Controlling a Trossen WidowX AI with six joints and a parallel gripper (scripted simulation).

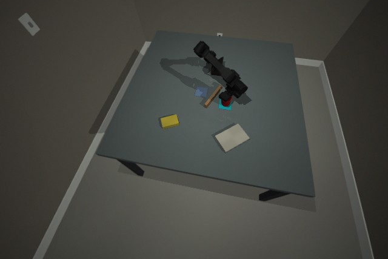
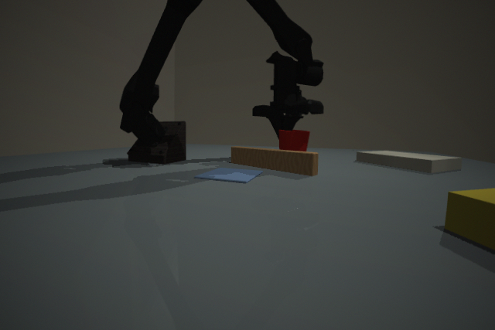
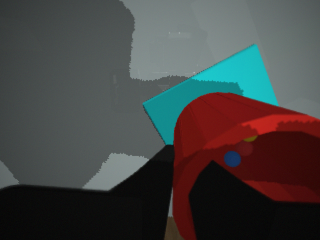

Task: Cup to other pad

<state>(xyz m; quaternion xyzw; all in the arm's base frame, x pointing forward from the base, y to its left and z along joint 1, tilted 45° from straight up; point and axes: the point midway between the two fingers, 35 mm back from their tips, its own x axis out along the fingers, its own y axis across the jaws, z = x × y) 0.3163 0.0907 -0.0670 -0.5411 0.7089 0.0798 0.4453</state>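
Working outward from the wooden bar, which I use as my landmark. In my exterior view, nearest to me and well to the right of the bar sits the yellow block, cut off by the frame edge. Closer to the bar, just in front of its left end, the blue pad lies flat on the table. Right of the bar and a little farther back is the pale slab.

Just behind the bar I see the red cup, upright, its lower part hidden by the bar's top edge. The gripper comes down on it from above, fingers pinched on the cup's rim wall, one inside and one outside. My wrist view confirms the hold: a dark finger sits inside the cup, with a blue marble and a yellowish one beside it, and the cyan pad lies below the cup. From the top view the cup is over the cyan pad, on the bar's far side from the blue pad. Whether the cup touches the pad, I cannot tell.

Farthest back, left of the bar, stands the arm's base.
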